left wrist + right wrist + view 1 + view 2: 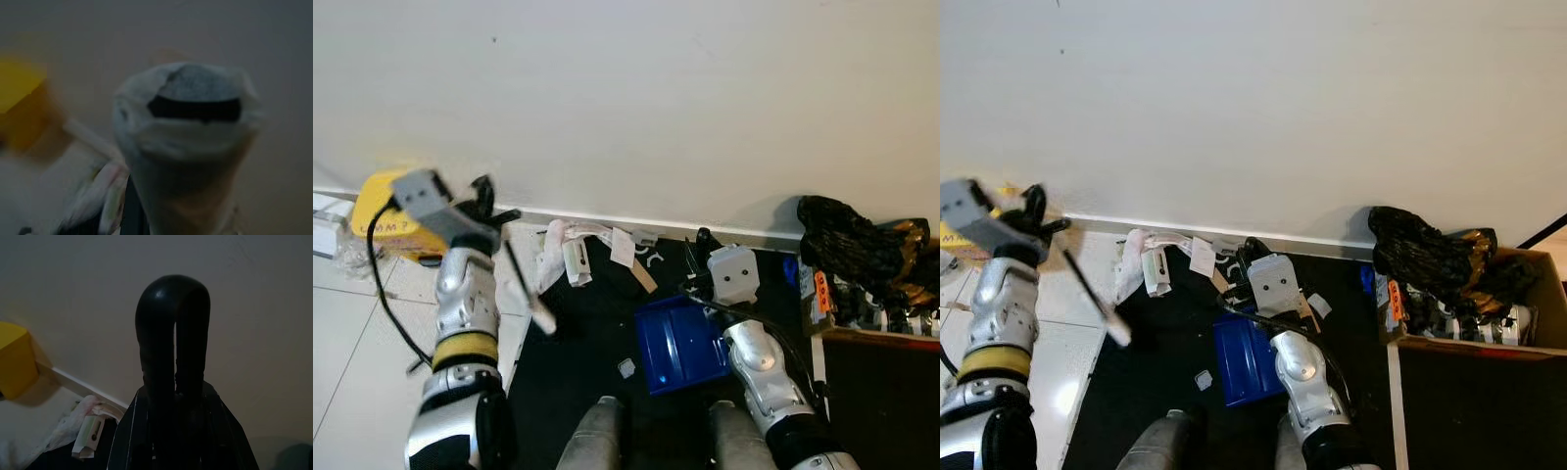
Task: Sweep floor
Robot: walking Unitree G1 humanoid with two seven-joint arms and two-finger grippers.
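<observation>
Nearest the robot's feet, a small pale scrap [626,368] is seen on the black mat [578,333], just beside the blue dustpan [677,343], which lies flat on that mat. The dustpan's handle appears to be gripped by the right gripper [697,276], whose fingers are pressed together in the right wrist view. To the left, a thin brush [527,289] is held by the left gripper [481,211], closed around its upper end, its pale tip hanging above the mat's edge. The sweeping step is judged to be in hand: litter is yet to be gathered, so the brush would need to be lowered and drawn toward the dustpan's open lip. Farther off, crumpled white wrappers and paper [578,250] are piled against the baseboard. White tile [372,333] adjoins the mat, a yellow container [386,217] stands at the wall, and a cardboard box [1489,328] of dark clutter is seen to the right.
</observation>
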